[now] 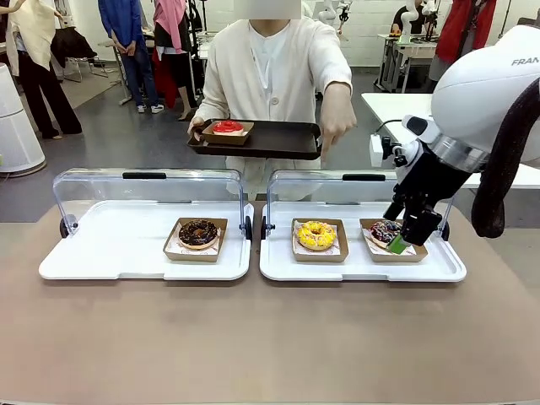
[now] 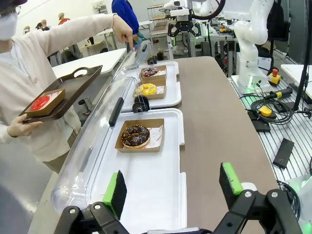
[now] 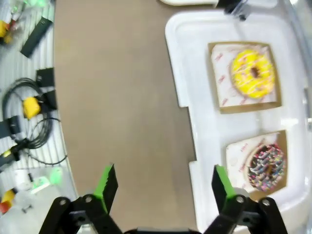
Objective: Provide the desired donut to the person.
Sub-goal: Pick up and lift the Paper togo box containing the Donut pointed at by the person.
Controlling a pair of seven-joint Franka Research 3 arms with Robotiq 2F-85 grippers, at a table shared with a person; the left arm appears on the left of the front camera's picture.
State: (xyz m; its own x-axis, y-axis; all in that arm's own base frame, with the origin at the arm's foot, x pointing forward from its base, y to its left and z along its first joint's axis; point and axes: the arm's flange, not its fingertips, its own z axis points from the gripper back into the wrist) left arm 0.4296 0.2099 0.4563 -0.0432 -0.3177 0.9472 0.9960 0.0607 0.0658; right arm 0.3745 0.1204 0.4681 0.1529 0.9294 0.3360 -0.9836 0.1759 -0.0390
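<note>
Right gripper (image 3: 165, 179) wide open, empty

Robotics lab in an open hall, set up as a mock bakery counter; white Franka arm (image 1: 485, 84) over a brown tabletop (image 1: 253, 337); slotted aluminium bench (image 2: 292, 126) alongside, strewn with black cables (image 2: 251, 100) and a yellow emergency-stop box (image 2: 275, 78); another cable coil (image 3: 29, 129) on ribbed metal in the right wrist view; counter part faked with white display trays (image 1: 84, 261), clear hinged lids (image 1: 148, 187), donuts (image 1: 198, 234) in cardboard holders; plain white work tables (image 1: 396, 105) and bystanders (image 1: 126, 42) on a grey floor (image 1: 126, 143) behind
</note>
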